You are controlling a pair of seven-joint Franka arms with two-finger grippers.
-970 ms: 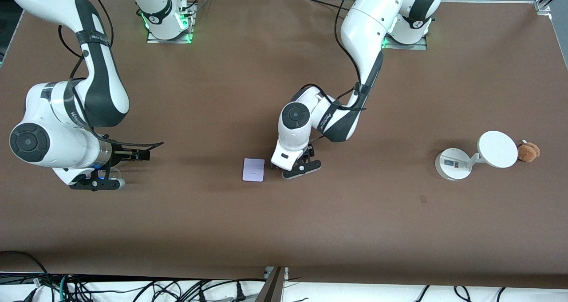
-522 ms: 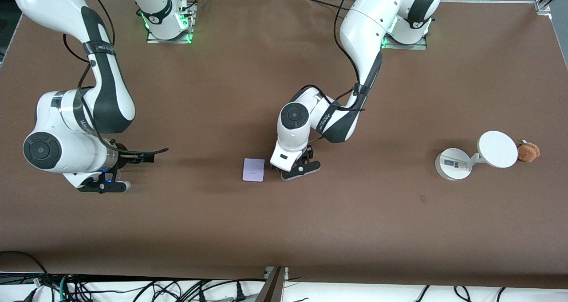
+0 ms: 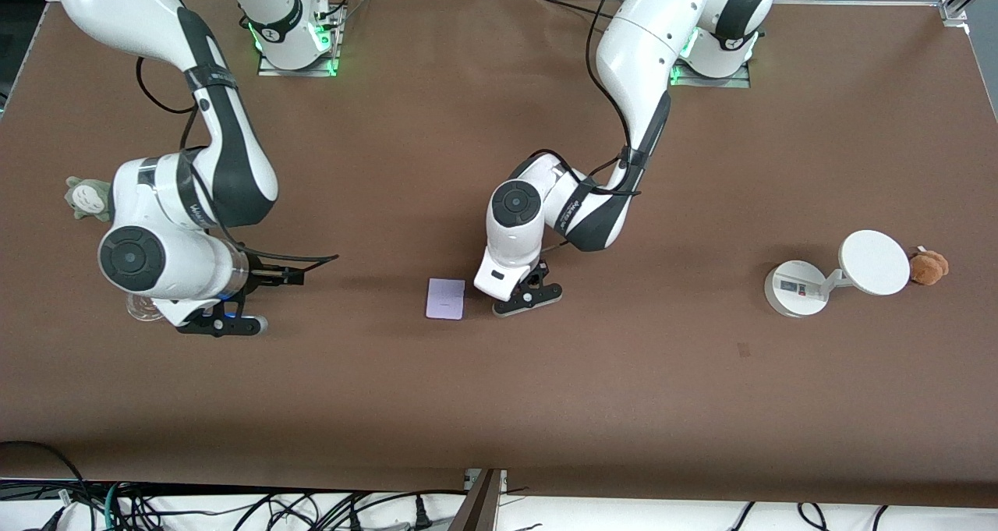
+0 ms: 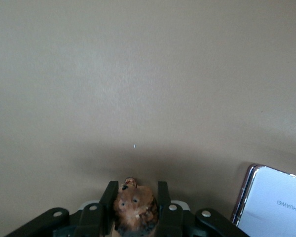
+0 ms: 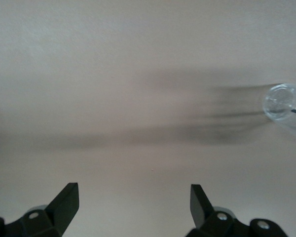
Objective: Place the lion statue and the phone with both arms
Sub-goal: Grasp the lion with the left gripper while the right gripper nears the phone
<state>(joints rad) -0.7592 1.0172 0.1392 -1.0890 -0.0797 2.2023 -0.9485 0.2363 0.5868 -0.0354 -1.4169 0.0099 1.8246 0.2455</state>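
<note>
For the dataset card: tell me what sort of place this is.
Most likely a robotics lab bench: two arms bolted to a brown table, loose cables along its edge, and test props, a desk lamp and a phone.

Orange-brown lion statue [image 4: 134,211]; pale lavender phone [image 3: 446,298]; brown table [image 3: 624,375].

Both arms have glossy white shells, dark grey joint bands, loose black cables and black hands.
</note>
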